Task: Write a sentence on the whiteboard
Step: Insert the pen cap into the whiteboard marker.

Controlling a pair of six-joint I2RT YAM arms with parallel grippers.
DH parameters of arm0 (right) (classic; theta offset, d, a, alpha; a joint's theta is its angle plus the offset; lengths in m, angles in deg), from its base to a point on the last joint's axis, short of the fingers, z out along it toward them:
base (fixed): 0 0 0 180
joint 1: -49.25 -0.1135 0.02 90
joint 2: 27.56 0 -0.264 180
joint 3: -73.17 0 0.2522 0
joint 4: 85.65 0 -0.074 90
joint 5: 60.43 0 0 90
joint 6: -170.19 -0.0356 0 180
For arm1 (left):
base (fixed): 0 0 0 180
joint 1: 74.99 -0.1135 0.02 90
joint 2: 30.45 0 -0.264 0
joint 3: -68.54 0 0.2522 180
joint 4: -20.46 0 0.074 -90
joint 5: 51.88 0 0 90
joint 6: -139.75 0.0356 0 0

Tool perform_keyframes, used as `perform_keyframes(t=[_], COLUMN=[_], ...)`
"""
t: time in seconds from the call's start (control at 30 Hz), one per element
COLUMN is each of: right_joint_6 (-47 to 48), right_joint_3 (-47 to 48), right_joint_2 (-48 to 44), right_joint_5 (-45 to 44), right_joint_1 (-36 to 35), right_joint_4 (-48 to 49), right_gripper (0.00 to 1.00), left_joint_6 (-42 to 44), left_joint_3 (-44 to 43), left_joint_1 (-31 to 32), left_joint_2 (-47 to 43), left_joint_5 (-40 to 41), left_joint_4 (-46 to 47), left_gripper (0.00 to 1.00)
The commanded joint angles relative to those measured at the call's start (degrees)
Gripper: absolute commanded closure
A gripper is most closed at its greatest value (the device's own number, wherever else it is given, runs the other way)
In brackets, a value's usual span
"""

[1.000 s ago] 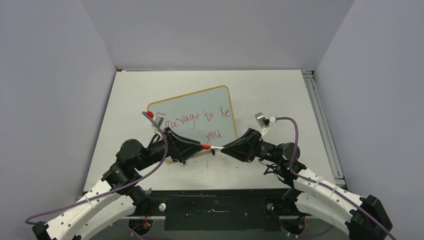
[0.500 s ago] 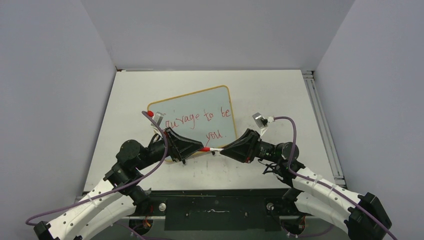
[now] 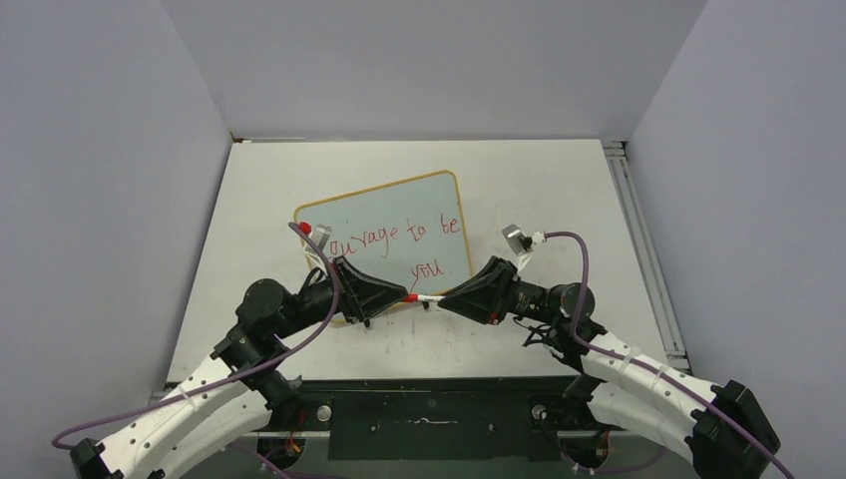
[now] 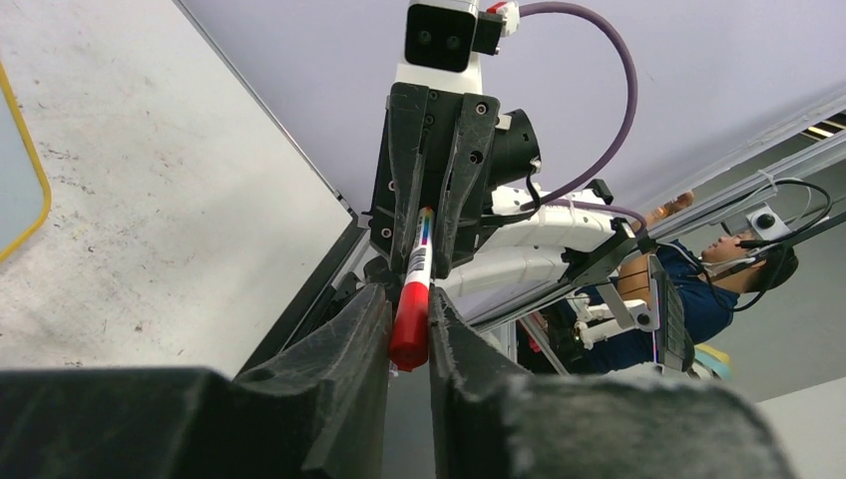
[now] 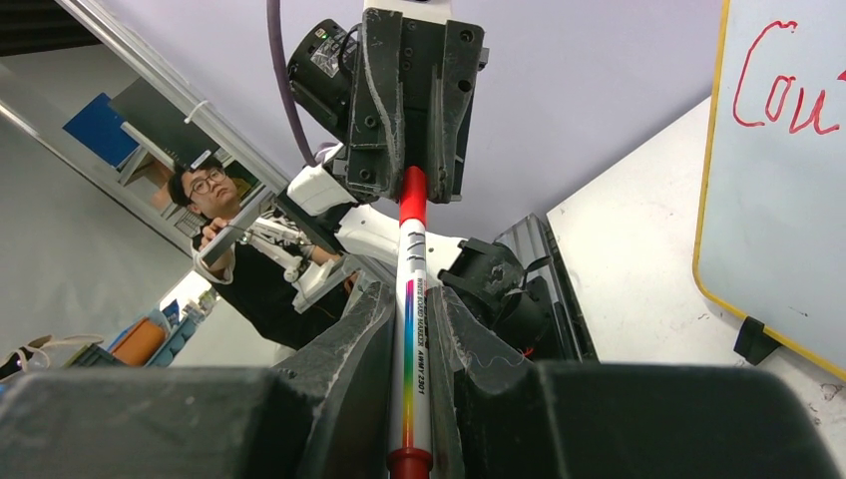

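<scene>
Gripping marker (image 3: 427, 296) end to end: left jaws closed on red cap (image 4: 409, 324), right jaws clamped on barrel (image 5: 409, 329), just near of whiteboard (image 3: 399, 205).

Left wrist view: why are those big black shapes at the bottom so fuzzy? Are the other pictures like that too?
Left wrist view: its own fingers sit too near the lens, so they blur; the marker is sharper. Right wrist view: same soft fingers, crisp marker print. Top external view: even light, the sentence mostly readable.
</scene>
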Motion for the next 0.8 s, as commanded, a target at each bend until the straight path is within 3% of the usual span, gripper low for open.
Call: perform_keyframes(t=[0.0, 0.1, 0.77], right_joint_6=[0.29, 0.23, 0.56], right_joint_3=[1.12, 1.15, 3.32], right_joint_2=[0.14, 0.21, 6.04], right_joint_5=[0.39, -0.1, -3.27], right_joint_1=[-0.25, -0.26, -4.34], right_joint_4=[4.42, 4.62, 9.45], right_gripper=[0.95, 0.95, 0.95], left_joint_6=[-0.45, -0.45, -0.01], left_joint_3=[0.1, 0.29, 0.44], left_joint_1=[-0.23, -0.35, -0.37], left_joint_2=[-0.47, -0.4, 1.68], left_joint_5=[-0.54, -0.64, -5.57], left_joint_4=[4.17, 4.54, 7.37], left_gripper=[0.87, 1.0, 1.0])
